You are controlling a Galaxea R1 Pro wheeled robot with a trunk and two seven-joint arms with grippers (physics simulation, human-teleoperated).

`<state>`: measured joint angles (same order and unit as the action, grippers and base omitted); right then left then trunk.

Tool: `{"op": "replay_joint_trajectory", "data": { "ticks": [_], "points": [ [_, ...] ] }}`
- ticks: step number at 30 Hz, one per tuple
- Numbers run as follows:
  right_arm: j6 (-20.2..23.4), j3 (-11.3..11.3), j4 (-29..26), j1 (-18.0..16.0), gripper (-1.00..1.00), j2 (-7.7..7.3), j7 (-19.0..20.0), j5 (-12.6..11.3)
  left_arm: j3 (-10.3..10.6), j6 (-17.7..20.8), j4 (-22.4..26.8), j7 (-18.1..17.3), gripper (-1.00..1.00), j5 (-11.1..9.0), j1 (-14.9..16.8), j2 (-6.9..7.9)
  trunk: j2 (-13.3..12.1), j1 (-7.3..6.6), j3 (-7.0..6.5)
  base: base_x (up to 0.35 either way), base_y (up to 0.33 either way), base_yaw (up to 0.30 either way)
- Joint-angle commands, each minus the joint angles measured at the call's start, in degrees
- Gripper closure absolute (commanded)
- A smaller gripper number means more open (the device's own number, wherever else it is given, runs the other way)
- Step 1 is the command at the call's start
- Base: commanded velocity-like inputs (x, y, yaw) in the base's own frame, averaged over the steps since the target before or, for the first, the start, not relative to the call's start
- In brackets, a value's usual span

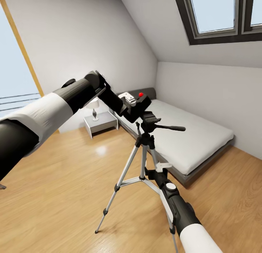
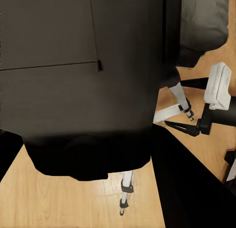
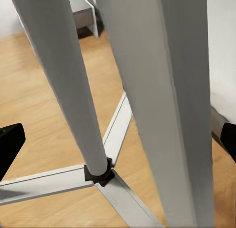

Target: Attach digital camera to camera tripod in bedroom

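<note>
The digital camera, a small black box with a red button on top, sits in my left gripper, which is shut on it. It hangs just above and slightly left of the black head of the camera tripod; whether they touch I cannot tell. The pan handle sticks out to the right. The camera's dark body looms close in the left wrist view, tripod legs below it. My right gripper is open low by the legs. Silver legs stand between its black fingertips.
A low grey-framed bed with a white mattress lies right behind the tripod. A white nightstand with a lamp stands by the far wall. Skylights sit in the sloped ceiling. Light wood floor spreads to the left.
</note>
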<state>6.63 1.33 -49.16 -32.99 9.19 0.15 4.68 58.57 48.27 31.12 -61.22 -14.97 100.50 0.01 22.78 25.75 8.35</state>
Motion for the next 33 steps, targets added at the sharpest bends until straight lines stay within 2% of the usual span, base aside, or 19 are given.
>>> {"op": "replay_joint_trajectory", "data": {
  "ticks": [1, 3, 8, 14, 16, 19, 25, 29, 30, 33],
  "points": [
    [0.39, 0.0, -0.12, -0.03, -1.0, 0.01, 0.02, 0.83, -0.1, -0.03, -0.34, 0.25, 1.0, -0.57, -0.23, 0.01, 0.14, 0.03, 0.13, 0.0, 0.0, 0.0],
    [0.35, -0.14, -0.12, -0.01, -1.0, 0.07, -0.05, 0.86, -0.91, -0.32, -0.31, 1.02, 1.0, -1.1, -0.85, -0.04, 0.14, 0.03, 0.13, 0.0, 0.0, 0.0],
    [0.16, 0.24, -0.15, -0.01, -1.0, -1.33, -0.14, 2.2, -1.43, -0.91, -0.38, 2.87, 1.0, -2.21, -2.33, -0.11, 0.14, 0.03, 0.13, 0.0, 0.0, 0.0],
    [0.08, 0.33, -0.15, -0.01, -1.0, -1.45, -0.15, 2.38, -1.86, -1.63, -0.17, 5.15, 1.0, -3.64, -4.02, -0.23, 0.14, 0.03, 0.13, 0.0, 0.0, 0.0],
    [0.06, 0.33, -0.15, -0.04, -1.0, -1.46, -0.13, 2.44, -2.43, -1.53, 0.42, 5.91, 1.0, -4.29, -4.44, -0.05, 0.14, 0.03, 0.13, 0.0, 0.0, 0.0],
    [0.05, 0.33, -0.15, -0.03, -1.0, -1.48, -0.1, 2.36, -2.15, -1.33, 1.54, 6.95, 1.0, -5.48, -4.46, 0.81, 0.14, 0.03, 0.13, 0.0, 0.0, 0.0],
    [0.05, 0.4, -0.15, -0.02, -1.0, -1.46, -0.06, 2.36, -3.96, 0.38, 3.38, 9.23, 1.0, -2.75, -4.49, 2.67, 0.14, 0.03, 0.13, 0.0, 0.0, 0.0],
    [0.05, 0.42, -0.12, -0.03, -1.0, -1.46, -0.06, 2.36, -5.17, 1.48, 4.61, 10.52, 1.0, -0.67, -3.34, 3.93, 0.14, 0.03, 0.13, 0.0, 0.0, 0.0],
    [0.05, 0.42, -0.1, -0.03, -1.0, -1.46, -0.06, 2.36, -21.12, 9.42, 19.63, 10.51, 1.0, -0.62, -0.42, 5.02, 0.14, 0.03, 0.13, 0.0, 0.0, 0.0],
    [0.05, 0.42, -0.07, -0.02, -1.0, -1.46, -0.06, 2.36, -21.42, 9.53, 18.36, 10.51, 1.0, -0.6, 2.48, 5.46, 0.14, 0.03, 0.13, 0.0, 0.0, 0.0]
  ]
}}
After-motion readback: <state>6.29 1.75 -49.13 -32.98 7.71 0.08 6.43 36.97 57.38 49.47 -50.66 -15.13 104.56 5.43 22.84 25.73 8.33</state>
